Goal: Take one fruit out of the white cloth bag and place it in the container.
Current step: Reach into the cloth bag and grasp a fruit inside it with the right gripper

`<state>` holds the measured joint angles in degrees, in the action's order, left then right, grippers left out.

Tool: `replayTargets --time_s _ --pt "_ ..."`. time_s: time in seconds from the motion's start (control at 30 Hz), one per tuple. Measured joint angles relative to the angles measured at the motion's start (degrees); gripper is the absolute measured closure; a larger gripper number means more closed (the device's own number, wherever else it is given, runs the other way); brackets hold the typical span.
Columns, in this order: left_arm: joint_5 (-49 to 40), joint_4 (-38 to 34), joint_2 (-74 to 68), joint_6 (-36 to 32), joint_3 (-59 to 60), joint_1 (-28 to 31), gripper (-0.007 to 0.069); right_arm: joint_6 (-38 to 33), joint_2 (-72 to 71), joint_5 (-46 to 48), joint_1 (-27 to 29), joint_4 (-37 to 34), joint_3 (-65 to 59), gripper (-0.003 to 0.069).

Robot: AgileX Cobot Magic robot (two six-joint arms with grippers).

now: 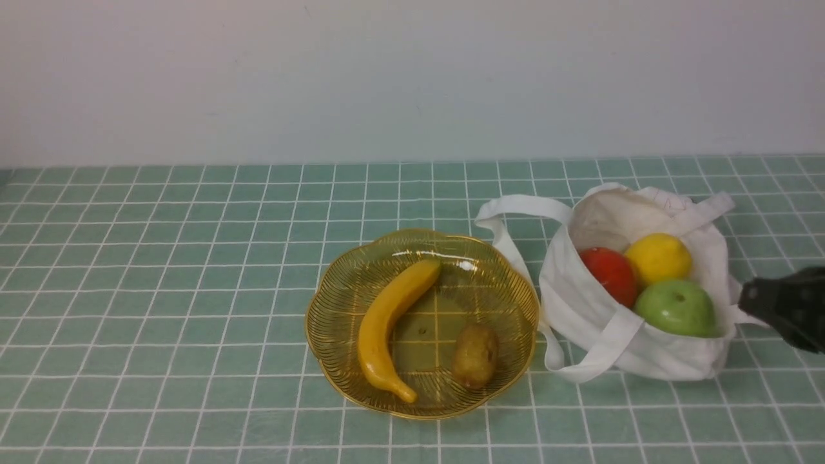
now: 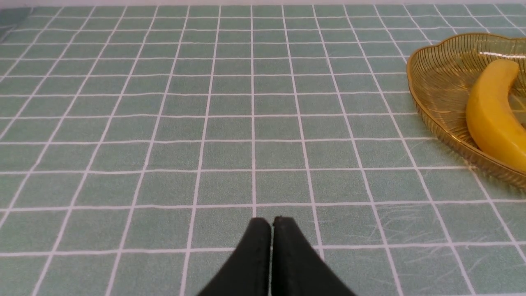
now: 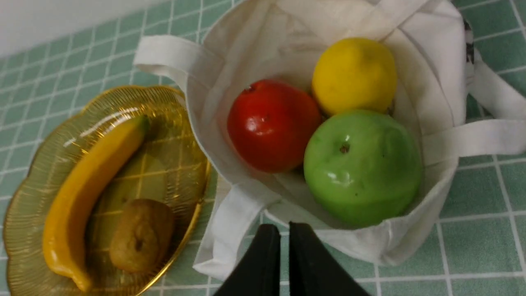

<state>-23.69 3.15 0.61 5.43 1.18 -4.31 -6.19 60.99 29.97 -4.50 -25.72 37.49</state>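
The green apple lies in the open mouth of the white cloth bag, at the side nearest me, stem dimple up. Left of the bag sits the amber ribbed dish. My right gripper hovers just right of the bag, above its near rim beside the apple. Its fingers stand almost together with only a thin slit and nothing between them. My left gripper is shut and empty over bare tablecloth left of the dish; the front view does not show it.
A yellow lemon and a round red fruit share the bag with the apple. A banana and a small brown fruit lie in the dish. One bag strap loops toward the dish. Green checked cloth covers the table.
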Motion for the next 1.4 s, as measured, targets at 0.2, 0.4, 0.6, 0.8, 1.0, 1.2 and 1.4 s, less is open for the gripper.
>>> replayTargets --time_s 0.2,0.4,0.6,0.8,1.0,1.2,1.4 --pt "0.0 0.0 0.0 0.0 0.0 0.0 0.0632 -0.2 13.4 6.5 0.0 4.9 11.8 0.0404" --pt "0.0 0.0 0.0 0.0 0.0 0.0 0.0632 0.3 23.1 8.3 0.0 10.3 17.9 0.005" --pt "0.0 0.0 0.0 0.0 0.0 0.0 0.0632 4.8 29.5 5.0 0.0 13.7 18.6 -0.0029" --pt "0.0 0.0 0.0 0.0 0.0 0.0 0.0632 7.0 35.2 3.5 0.0 13.9 19.3 -0.0032" --pt "0.0 0.0 0.0 0.0 0.0 0.0 0.0632 7.2 37.3 3.2 0.0 13.9 19.7 -0.003" --pt "0.0 0.0 0.0 0.0 0.0 0.0 0.0632 6.8 37.5 2.6 0.0 14.1 19.7 0.0053" --pt "0.0 0.0 0.0 0.0 0.0 0.0 0.0632 6.2 37.5 3.1 0.0 14.1 19.7 0.0068"
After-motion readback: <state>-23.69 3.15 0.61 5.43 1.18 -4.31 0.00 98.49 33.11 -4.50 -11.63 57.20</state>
